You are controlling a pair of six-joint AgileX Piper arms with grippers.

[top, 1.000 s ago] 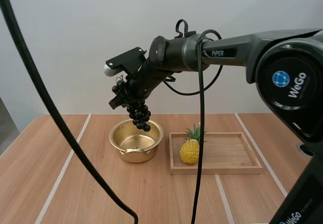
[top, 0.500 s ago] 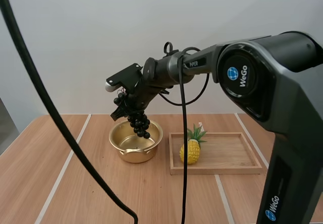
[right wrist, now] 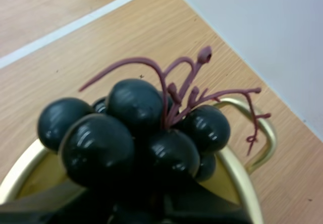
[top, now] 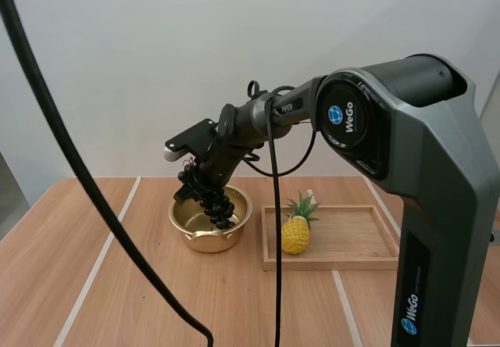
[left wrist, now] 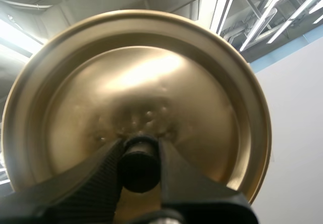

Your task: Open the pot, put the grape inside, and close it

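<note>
- Right jaws pinch the seemingly light, soft bunch of black grapes (top: pixel 216 202) near its stem, mid-frame over the round golden pot (top: pixel 205 241).
- Left jaws clamp the golden lid (left wrist: pixel 151 82) by its black knob (left wrist: pixel 139 166).

One round gold metal pot (top: pixel 205 242), one round gold metal lid (left wrist: pixel 151 72) (one black knob (left wrist: pixel 139 166) on it), one bunch of dark glossy grapes (right wrist: pixel 136 133), one yellow green-topped pineapple (top: pixel 295 234), one shallow rectangular wooden tray (top: pixel 355 239), one light wooden table (top: pixel 141 284)

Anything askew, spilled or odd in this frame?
Nothing stands out. The right gripper holds the grapes hanging into the open pot; the left gripper pinches the lid by its knob; the pineapple stands in the wooden tray.
</note>
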